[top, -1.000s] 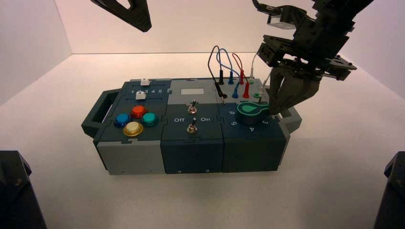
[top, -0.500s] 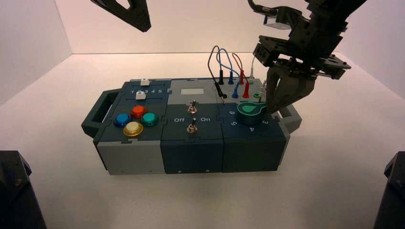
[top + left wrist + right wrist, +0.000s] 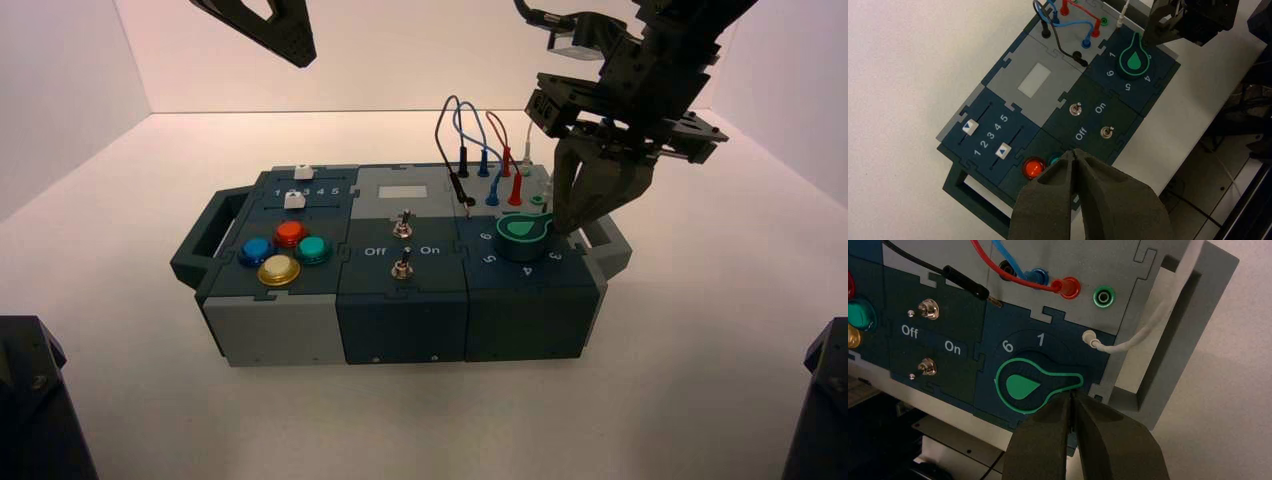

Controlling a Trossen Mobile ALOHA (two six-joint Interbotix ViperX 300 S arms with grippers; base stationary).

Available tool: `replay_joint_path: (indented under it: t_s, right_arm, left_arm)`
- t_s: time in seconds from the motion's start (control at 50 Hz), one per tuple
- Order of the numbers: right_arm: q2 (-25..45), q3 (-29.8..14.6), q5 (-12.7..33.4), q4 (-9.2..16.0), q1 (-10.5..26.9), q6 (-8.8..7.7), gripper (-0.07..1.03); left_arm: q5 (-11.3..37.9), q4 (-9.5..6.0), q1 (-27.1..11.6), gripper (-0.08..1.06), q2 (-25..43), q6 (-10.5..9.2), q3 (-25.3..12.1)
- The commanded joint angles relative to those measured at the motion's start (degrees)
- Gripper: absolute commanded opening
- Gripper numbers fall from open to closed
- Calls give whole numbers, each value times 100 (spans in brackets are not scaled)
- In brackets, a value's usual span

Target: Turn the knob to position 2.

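Observation:
The knob (image 3: pixel 520 232) sits on the box's right-hand section. It is dark teal with a green teardrop top (image 3: pixel 1023 386). Its pointer tip (image 3: pixel 1075 380) aims past the digit 1 (image 3: pixel 1039 339), toward the box's right end. Position 2 does not show; the pointer tip and my right gripper cover that part of the ring. The right gripper (image 3: pixel 1071 396) is shut, and its tips press against the side of the pointer near its tip (image 3: pixel 563 228). My left gripper (image 3: pixel 1074 152) is shut on nothing and hangs high over the box's left half (image 3: pixel 290 40).
Black, blue, red and white wires (image 3: pixel 480 150) plug in just behind the knob. A grey handle (image 3: pixel 1173 340) juts from the box's right end beside the gripper. Two toggle switches (image 3: pixel 403 245) stand mid-box. Coloured buttons (image 3: pixel 285 250) and sliders (image 3: pixel 985 137) lie on the left.
My right gripper has shifted left against the pointer. The pointer's tip has swung slightly toward the back of the box. The left arm has not moved.

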Motion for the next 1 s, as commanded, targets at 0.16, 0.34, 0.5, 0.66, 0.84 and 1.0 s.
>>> replay_joint_path:
  t_s: [0.16, 0.34, 0.5, 0.66, 0.84, 1.0]
  right_arm:
    - [-97, -62, -9, 0, -26, 26, -2]
    - [-334, 9, 26, 0, -26, 53, -2]
    - [-563, 26, 79, -9, -26, 123, -2]
    - [-853, 123, 185, 0, -18, 176, -2]
    - [-1327, 325, 202, 0, -26, 185, -2]
    - [-1397, 325, 246, 0, -26, 193, -2]
  left_arm:
    - [-26, 44, -9, -3, -18, 44, -185]
    - [-18, 105, -9, -3, -9, 53, -176]
    - [-26, 167, -9, -3, -9, 44, -193]
    - [-62, 211, -9, -3, -9, 53, -202]
    - [-167, 211, -9, -3, 26, 53, -176]
    - [-167, 211, -9, -3, 62, 53, -185]
